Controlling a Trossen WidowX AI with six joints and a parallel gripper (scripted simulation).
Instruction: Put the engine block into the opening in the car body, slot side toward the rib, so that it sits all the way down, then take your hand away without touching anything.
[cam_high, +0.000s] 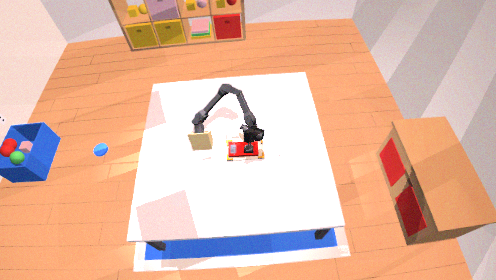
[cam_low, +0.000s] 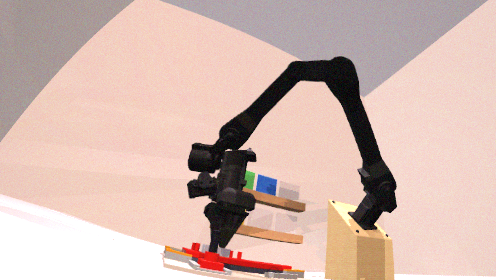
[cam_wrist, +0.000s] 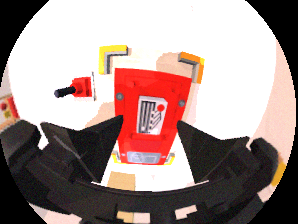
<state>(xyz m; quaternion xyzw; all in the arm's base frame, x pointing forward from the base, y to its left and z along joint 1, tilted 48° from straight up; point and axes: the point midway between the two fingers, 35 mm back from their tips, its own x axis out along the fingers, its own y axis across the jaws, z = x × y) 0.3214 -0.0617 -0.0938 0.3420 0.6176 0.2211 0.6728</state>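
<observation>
The red car body (cam_high: 240, 145) (cam_low: 255, 263) (cam_wrist: 131, 82) lies flat between corner brackets on the table. The engine block (cam_wrist: 145, 116) (cam_low: 205, 248), light grey with dark slots and a red round spot, sits in the opening, its edges roughly parallel to the car's sides. In the exterior view its top shows low among the red parts, partly behind a finger. How deep it sits cannot be told exactly. My gripper (cam_wrist: 151, 120) (cam_low: 218, 247) (cam_high: 249, 147) is open, one finger on each side of the block, with a gap on both sides in the wrist view. The fingertips are low, near the car body.
A yellow corner bracket (cam_wrist: 114, 49) and an orange one (cam_wrist: 190, 56) stand beyond one end of the car. A small red fixture (cam_wrist: 83, 88) with a black handle stands beside the car in the wrist view. The arm's beige base (cam_high: 201, 141) (cam_low: 342, 250) is nearby.
</observation>
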